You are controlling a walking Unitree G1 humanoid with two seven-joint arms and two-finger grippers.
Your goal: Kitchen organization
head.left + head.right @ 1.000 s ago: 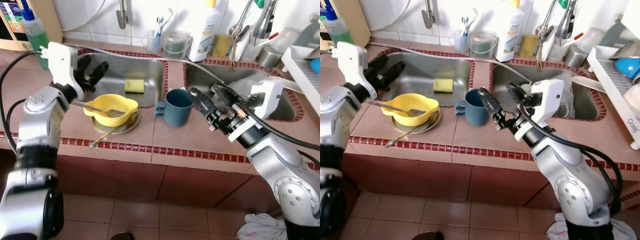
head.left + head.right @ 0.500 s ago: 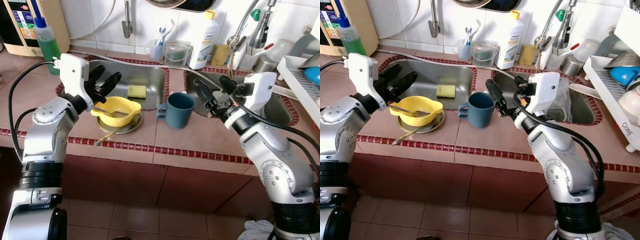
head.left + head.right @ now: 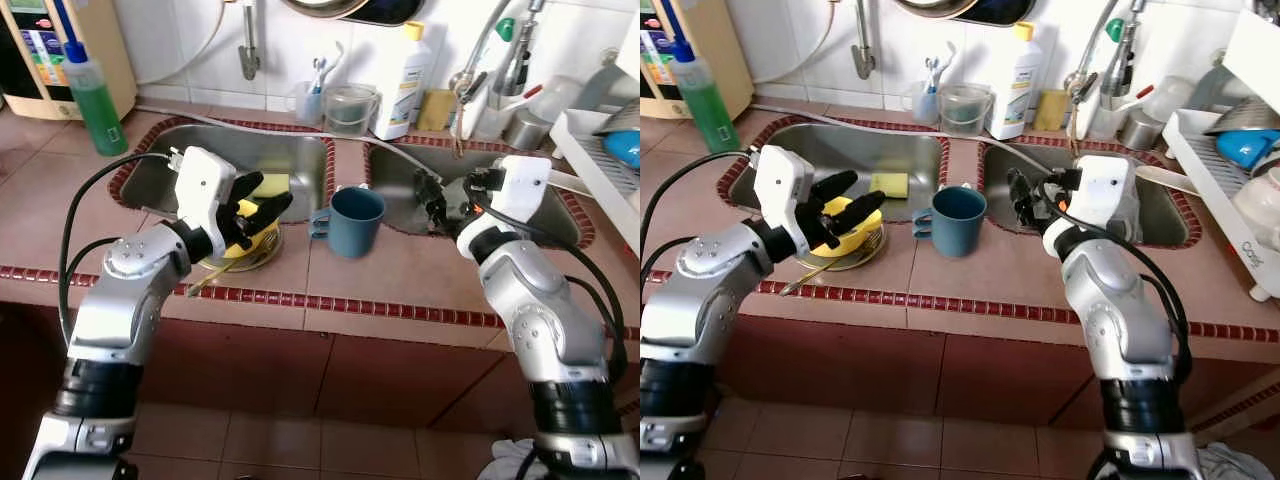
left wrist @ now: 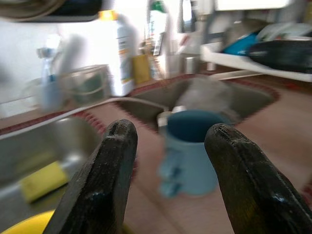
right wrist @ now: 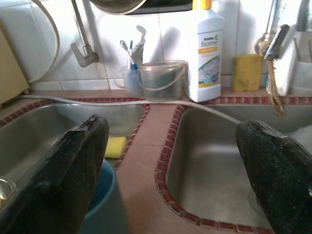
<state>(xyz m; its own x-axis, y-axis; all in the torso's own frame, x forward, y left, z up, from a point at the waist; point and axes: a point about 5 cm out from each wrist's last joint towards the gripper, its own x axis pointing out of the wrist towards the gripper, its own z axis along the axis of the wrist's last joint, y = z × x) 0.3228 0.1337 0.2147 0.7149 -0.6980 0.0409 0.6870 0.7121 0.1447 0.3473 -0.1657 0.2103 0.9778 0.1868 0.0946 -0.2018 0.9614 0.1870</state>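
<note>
A blue mug (image 3: 356,218) stands on the counter between two sinks. Both grippers, left (image 3: 255,212) and right (image 3: 432,203), hover beside it, open and empty. Next, likely, one must close on the mug.

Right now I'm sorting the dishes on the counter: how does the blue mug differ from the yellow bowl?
The blue mug is tall and deep with a side handle; the yellow bowl is low and wide. The mug stands bare on the tile between the two sinks; the bowl sits on a metal plate beside a fork. The mug stands unobstructed; the left gripper, open, hovers over the bowl. Both stand upright on the counter.
</note>
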